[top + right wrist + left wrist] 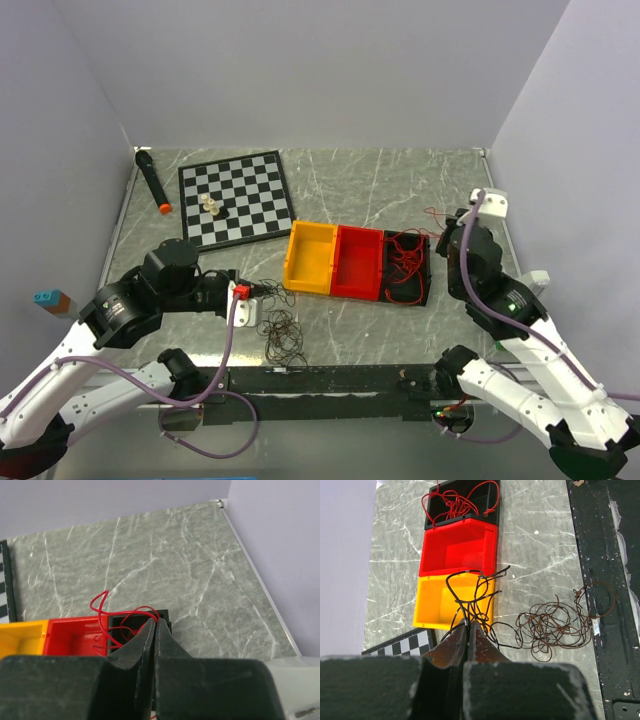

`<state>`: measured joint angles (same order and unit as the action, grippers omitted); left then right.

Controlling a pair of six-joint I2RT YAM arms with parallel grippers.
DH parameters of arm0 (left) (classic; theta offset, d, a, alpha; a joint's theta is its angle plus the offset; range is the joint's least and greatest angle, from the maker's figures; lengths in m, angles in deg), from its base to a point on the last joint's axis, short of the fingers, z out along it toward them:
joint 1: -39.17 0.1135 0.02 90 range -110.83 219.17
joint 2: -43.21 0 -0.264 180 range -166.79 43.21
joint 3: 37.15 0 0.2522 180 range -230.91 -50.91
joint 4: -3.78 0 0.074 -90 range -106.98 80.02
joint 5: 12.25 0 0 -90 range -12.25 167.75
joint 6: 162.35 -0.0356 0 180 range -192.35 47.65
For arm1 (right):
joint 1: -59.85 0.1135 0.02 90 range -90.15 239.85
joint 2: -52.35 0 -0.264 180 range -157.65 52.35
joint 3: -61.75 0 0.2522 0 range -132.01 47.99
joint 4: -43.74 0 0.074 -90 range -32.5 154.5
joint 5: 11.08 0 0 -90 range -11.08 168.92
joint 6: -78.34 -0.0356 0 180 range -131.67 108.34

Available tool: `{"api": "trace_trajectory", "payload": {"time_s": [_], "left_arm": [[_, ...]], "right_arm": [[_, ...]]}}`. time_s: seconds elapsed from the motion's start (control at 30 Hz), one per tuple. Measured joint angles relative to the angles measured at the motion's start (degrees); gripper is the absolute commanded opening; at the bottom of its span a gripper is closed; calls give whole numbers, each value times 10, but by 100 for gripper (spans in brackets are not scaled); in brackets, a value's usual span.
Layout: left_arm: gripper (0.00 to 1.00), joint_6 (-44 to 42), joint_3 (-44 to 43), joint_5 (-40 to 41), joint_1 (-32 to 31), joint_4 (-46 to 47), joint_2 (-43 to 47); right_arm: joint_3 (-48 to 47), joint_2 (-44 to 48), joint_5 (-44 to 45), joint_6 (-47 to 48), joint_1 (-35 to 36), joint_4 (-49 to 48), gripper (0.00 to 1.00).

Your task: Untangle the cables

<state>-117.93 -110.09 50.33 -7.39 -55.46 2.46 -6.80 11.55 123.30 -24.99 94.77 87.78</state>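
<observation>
The cables lie in three lots. Red cables fill the black bin. A brown tangle rests on the table near the front rail. Black cables loop up in front of the yellow bin. My left gripper is shut on a black cable at its tips. My right gripper hovers at the black bin's right edge, shut, with a red cable running into its tips.
A red bin sits between the yellow and black bins. A chessboard with a few pieces lies at the back left, with a black stick with an orange tip beside it. A black rail runs along the near edge. Walls close three sides.
</observation>
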Motion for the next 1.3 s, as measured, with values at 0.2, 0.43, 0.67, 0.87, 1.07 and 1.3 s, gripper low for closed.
{"api": "trace_trajectory", "payload": {"time_s": [0.2,0.43,0.67,0.87,1.07,1.3], "left_arm": [[1,0,0,-2,0,0,0],[1,-2,-7,-5,0,0,-13],[1,-2,-26,-8,0,-1,-20],[1,-2,-40,-9,0,-2,-22],[1,0,-51,-12,1,-2,-23],[1,0,-77,-12,1,-3,-25]], "right_arm": [[-15,18,18,-4,-4,15,0],[-19,-14,9,-15,-16,25,0],[-12,-114,-49,-42,-56,20,0],[13,-195,-96,-66,-66,14,0],[21,-267,-130,-116,-68,0,0],[49,-315,-134,-195,-68,24,0]]}}
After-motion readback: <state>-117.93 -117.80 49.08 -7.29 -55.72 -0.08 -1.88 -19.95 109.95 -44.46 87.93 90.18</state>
